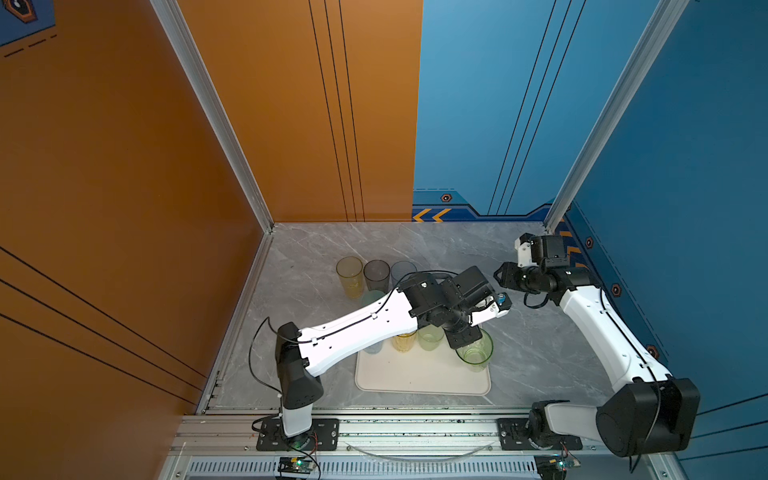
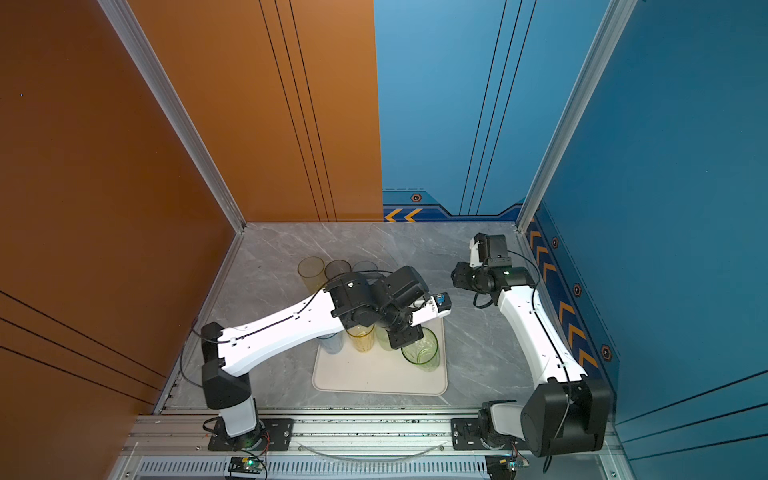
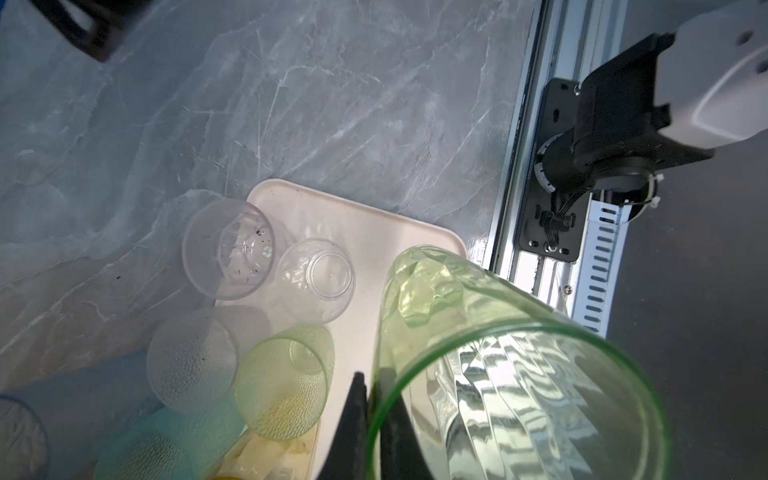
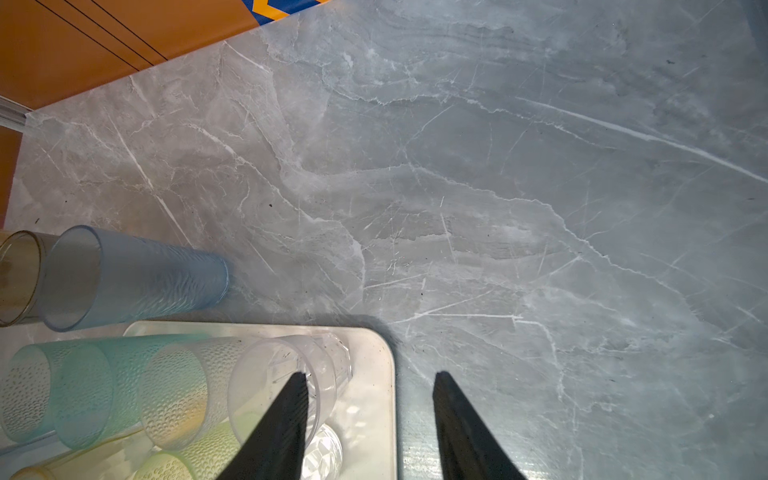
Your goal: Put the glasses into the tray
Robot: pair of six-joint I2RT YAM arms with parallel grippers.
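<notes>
While left fingers (image 3: 353,419) pinch the tall green glass (image 3: 519,365) by its rim wall — one inside, one outside | glass near-upright, long axis running down from the grip, over the tray (image 1: 415,380) at its right edge; base contact unclear | right fingers (image 4: 289,419) spread, empty, over bench (image 4: 498,208) | judged next: lower, release

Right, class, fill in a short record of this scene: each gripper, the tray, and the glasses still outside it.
Left gripper: shut, fingers pinching the rim of the green glass, over the tray.
Right gripper: open, holding nothing.
Tray: several glasses along its far edge.
Outside tray: yellow glass, grey glass, blue glass, upright on the table behind it.
</notes>
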